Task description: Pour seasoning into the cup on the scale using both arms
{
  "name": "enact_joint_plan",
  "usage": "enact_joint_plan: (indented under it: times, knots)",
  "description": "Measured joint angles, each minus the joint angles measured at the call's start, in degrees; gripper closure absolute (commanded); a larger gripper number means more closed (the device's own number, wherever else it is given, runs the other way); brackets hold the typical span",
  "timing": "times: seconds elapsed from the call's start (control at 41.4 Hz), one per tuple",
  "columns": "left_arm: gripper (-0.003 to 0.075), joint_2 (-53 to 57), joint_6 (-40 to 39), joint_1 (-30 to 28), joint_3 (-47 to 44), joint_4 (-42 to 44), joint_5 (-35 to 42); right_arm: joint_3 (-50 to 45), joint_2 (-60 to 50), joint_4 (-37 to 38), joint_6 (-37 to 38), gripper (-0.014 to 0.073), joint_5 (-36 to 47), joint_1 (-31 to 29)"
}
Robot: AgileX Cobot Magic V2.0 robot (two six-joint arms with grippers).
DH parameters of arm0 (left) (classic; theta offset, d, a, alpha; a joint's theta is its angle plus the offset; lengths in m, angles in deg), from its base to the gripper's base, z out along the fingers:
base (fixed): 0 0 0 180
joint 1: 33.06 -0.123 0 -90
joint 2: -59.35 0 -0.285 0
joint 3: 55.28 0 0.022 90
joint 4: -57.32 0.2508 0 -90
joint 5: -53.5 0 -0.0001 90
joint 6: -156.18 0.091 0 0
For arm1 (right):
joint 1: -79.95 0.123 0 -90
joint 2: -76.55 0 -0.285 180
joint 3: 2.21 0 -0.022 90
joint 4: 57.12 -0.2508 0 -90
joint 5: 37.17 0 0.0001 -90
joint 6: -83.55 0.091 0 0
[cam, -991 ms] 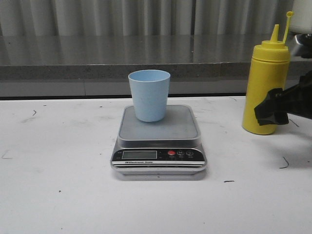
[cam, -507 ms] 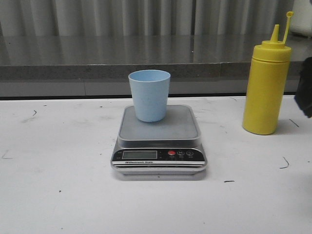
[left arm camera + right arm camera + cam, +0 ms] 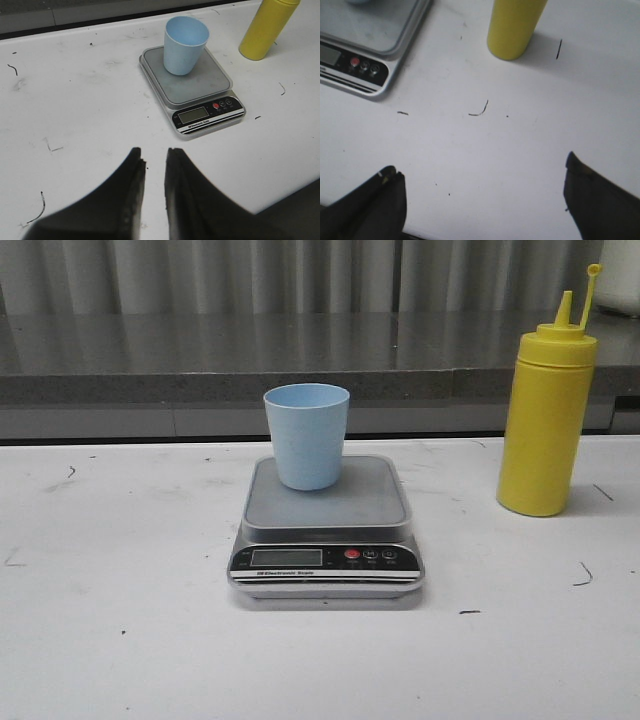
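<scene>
Cup on the scale, bottle standing apart, both grippers free

The blue cup (image 3: 307,435) stands upright at the back of the scale (image 3: 326,530); the yellow bottle (image 3: 546,410) stands on the table (image 3: 120,640), well to the scale's right; the left gripper (image 3: 155,172) looks nearly closed, holding nothing; the right gripper (image 3: 482,192) is spread wide, empty.

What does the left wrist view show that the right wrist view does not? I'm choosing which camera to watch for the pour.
Only the left wrist view shows the whole cup, the scale's whole LCD display, and the left gripper with its fingers nearly together. Only the right wrist view shows the right gripper, its fingers spread wide. Both show the scale, its red button, and the lower part of the seasoning bottle standing on the table.
</scene>
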Motion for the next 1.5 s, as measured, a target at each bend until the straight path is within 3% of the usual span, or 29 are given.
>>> enact_joint_plan:
  times: [0.387,0.459,0.532,0.676,0.846,1.16,1.498]
  knots:
    - [0.0609,0.00,0.00,0.00,0.00,0.00,0.00,0.00,-17.36,-1.33,0.10,-0.0057,-5.46,0.00]
    - [0.0609,0.00,0.00,0.00,0.00,0.00,0.00,0.00,-17.99,-1.33,0.10,-0.0018,-6.10,0.00]
    - [0.0633,0.00,0.00,0.00,0.00,0.00,0.00,0.00,-18.21,-1.33,0.10,0.0077,-6.68,0.00]
    - [0.0738,0.00,0.00,0.00,0.00,0.00,0.00,0.00,-18.25,-1.33,0.10,0.0391,-7.32,0.00]
    - [0.0740,0.00,0.00,0.00,0.00,0.00,0.00,0.00,-18.25,-1.43,0.10,0.0669,-7.91,0.00]
    - [0.0740,0.00,0.00,0.00,0.00,6.68,0.00,0.00,-18.25,-1.43,0.10,0.0662,-8.03,0.00]
    - [0.0740,0.00,0.00,0.00,0.00,7.65,0.00,0.00,-18.25,-1.43,0.10,0.0662,-8.17,0.00]
